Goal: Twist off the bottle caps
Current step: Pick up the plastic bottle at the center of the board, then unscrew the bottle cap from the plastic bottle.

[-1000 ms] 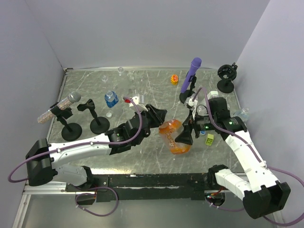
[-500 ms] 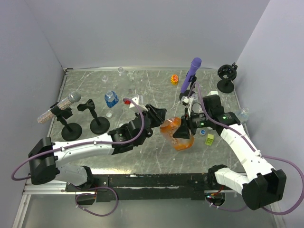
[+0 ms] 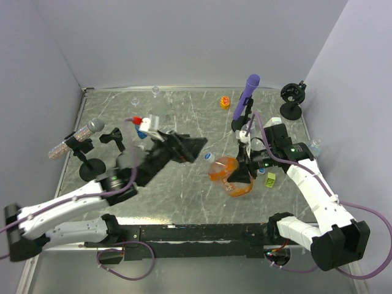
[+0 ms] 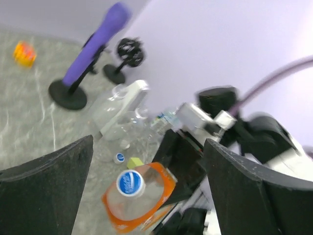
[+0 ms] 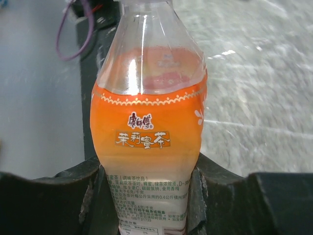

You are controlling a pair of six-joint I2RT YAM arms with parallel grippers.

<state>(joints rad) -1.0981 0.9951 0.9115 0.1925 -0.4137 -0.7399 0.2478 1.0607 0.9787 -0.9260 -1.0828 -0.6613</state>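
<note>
The wide orange bottle (image 3: 228, 176) lies tilted over the table's middle, its blue cap (image 3: 208, 157) on the neck and facing left. My right gripper (image 3: 244, 174) is shut on the bottle's lower body; in the right wrist view both fingers (image 5: 93, 183) press the label (image 5: 149, 137). My left gripper (image 3: 185, 149) is open, left of the cap and apart from it. In the left wrist view the blue cap (image 4: 130, 183) and orange bottle (image 4: 146, 205) sit ahead of my open left gripper (image 4: 149, 147), untouched.
A yellow-green block (image 3: 270, 179) and a small loose blue cap (image 4: 119, 157) lie beside the bottle. A purple stick (image 3: 248, 92) on a stand, an orange-yellow cap (image 3: 225, 102), a black stand (image 3: 292, 98) and a clear bottle (image 3: 314, 146) are behind and right. Black stands (image 3: 92, 165) are left.
My left gripper let go at the bottle's top, opened and drew back to the left. My right gripper closed on the orange bottle's body.
</note>
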